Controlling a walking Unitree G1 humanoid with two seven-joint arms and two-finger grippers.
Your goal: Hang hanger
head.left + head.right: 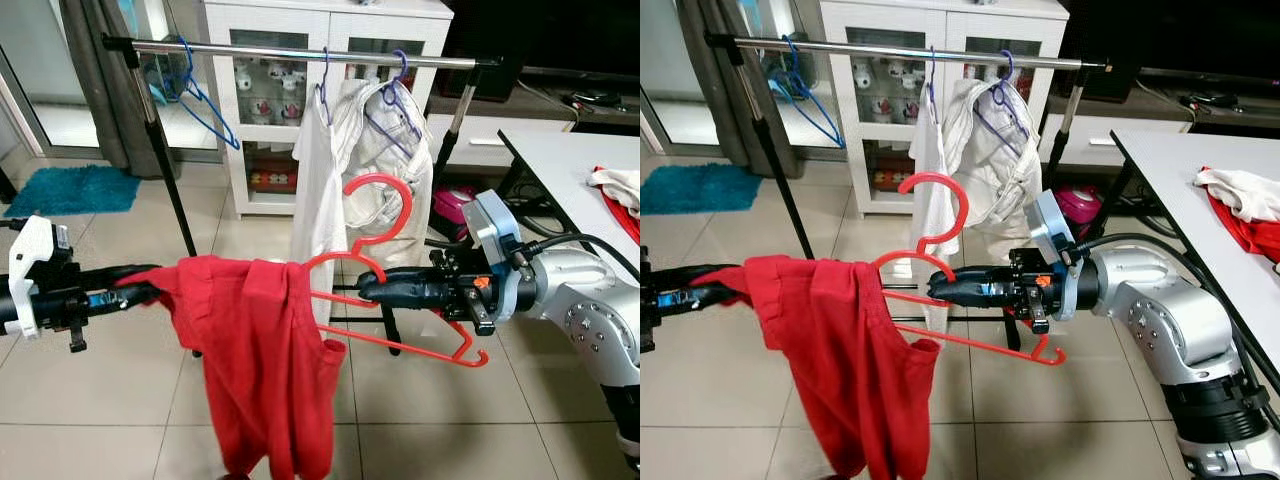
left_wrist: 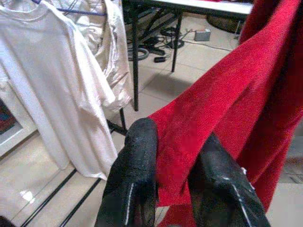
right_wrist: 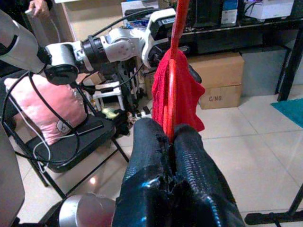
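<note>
- Two garments already hung on the clothes rail ahead of me: a white T-shirt and, beside it, a white jacket on a purple hanger.
- Farther left on the rail, I saw a blue hanger hanging bare; a white cabinet stood behind.
- A teal rug lay on the tiles at far left, a white table stood at right.
- My left gripper had its fingers open around an edge of the red shirt.
- The shirt draped over the left end of the red hanger, below the rail and in front of the white clothes.
- My right gripper was pressed together on the hanger near its neck, hook pointing up, still short of the rail.
</note>
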